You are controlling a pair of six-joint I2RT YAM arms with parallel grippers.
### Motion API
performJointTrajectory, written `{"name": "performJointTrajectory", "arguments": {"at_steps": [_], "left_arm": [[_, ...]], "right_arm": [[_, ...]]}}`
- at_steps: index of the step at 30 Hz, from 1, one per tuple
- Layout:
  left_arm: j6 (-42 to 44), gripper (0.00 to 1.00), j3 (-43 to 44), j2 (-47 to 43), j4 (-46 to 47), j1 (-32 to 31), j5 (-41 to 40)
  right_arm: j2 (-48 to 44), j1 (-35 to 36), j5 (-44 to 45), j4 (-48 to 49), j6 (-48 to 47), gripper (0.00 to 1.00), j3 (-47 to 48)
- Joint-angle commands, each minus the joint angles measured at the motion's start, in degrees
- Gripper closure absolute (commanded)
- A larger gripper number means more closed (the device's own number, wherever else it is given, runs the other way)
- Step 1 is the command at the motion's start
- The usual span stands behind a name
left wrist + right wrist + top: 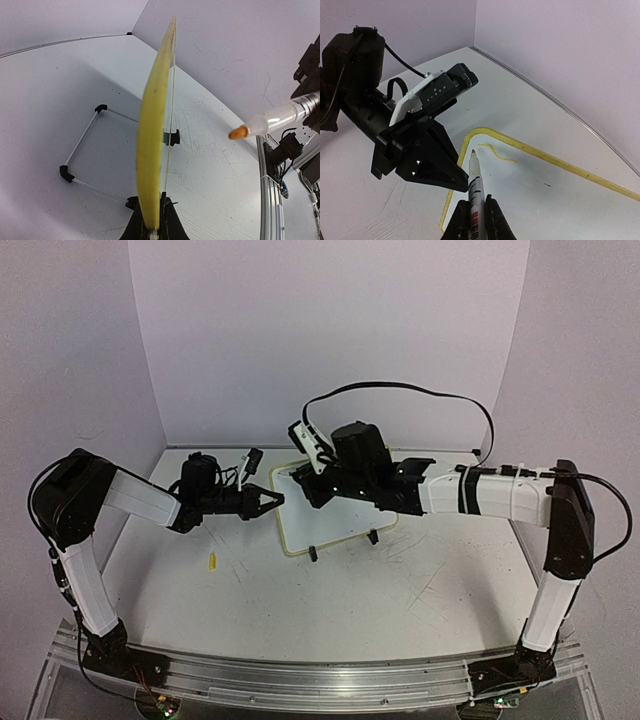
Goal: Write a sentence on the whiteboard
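Beneath the right arm [485,495], part of the whiteboard [332,525] is hidden.

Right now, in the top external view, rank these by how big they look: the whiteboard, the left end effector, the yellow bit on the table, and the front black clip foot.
1. whiteboard
2. left end effector
3. yellow bit and clip foot: both tiny, too alike to rank.

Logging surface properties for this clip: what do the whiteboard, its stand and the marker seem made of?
Whiteboard: smooth white face, probably coated; its yellow rim looks plastic. Stand: thin silvery rods, likely metal, with black plastic-looking corners. Marker: shiny white barrel with printed label, likely plastic; orange tip looks like felt.
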Motion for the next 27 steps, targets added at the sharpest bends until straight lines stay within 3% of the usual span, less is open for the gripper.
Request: {"name": "performJointTrajectory", "arguments": {"at_steps": [1, 27], "left_arm": [[3.6, 1.0, 0.7, -1.1, -3.8, 0.4, -5.0], [4.0, 1.0, 0.9, -1.2, -4.2, 0.4, -5.1]], "right_arm": [[1.4, 0.2, 3.0, 1.4, 0.1, 1.0, 3.6], [4.2, 0.1, 3.3, -0.6, 0.3, 1.0, 6.1]]}}
